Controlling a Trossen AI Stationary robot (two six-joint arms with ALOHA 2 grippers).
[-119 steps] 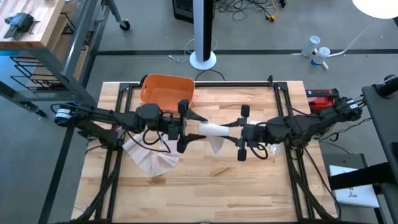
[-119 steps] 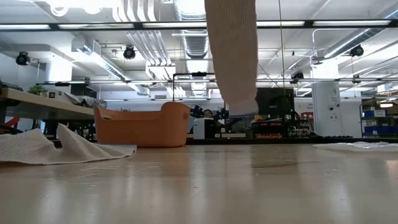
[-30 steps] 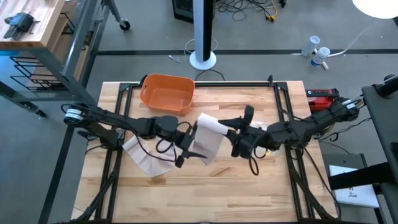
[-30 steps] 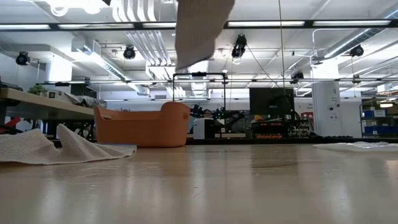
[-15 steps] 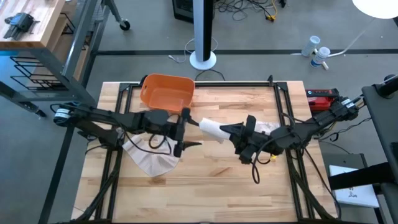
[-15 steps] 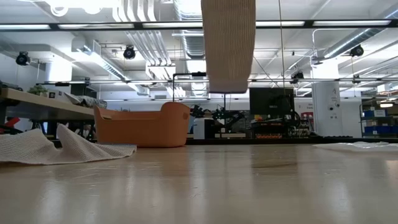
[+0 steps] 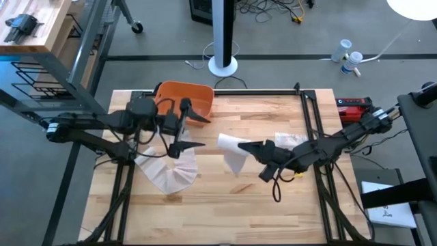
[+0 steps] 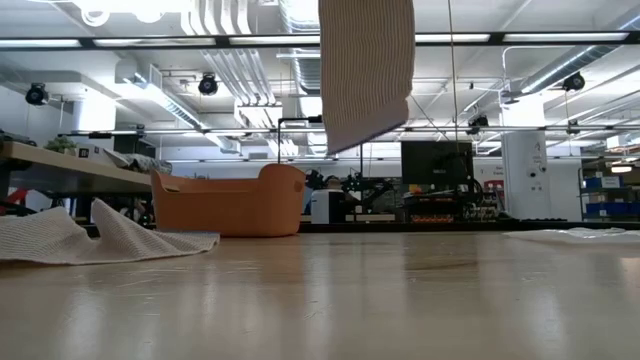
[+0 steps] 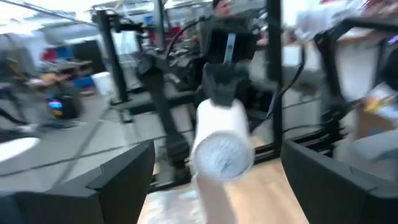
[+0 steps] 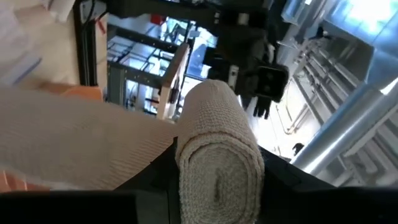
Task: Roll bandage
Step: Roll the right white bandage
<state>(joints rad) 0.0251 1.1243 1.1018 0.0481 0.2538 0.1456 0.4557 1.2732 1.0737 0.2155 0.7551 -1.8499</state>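
Note:
A white bandage roll hangs in the air over the table's middle, with my right gripper shut on it. Its loose tail drops below the roll and shows in the low view as a ribbed strip clear of the tabletop. My left gripper stands open to the roll's left, apart from it, pointing at the roll's end face. A crumpled bandage lies on the table at the front left. My right gripper pinches the bandage roll by its two sides between the two fingers, at the end nearest the wrist. The fingers come level from the table's right and lie along the roll. The roll is lifted clear and its tail hangs loose.
An orange basket stands at the far left of the table, just behind my left gripper. A small clear packet lies by the right arm. Black rails run along both table sides. Bare wood lies at the near edge.
My left gripper has drawn back from the roll toward the table's left and far edges. The bandage's tail, spread out wide toward the left gripper a second ago, now hangs narrow below the roll. The roll stays in my right gripper over the table's middle.

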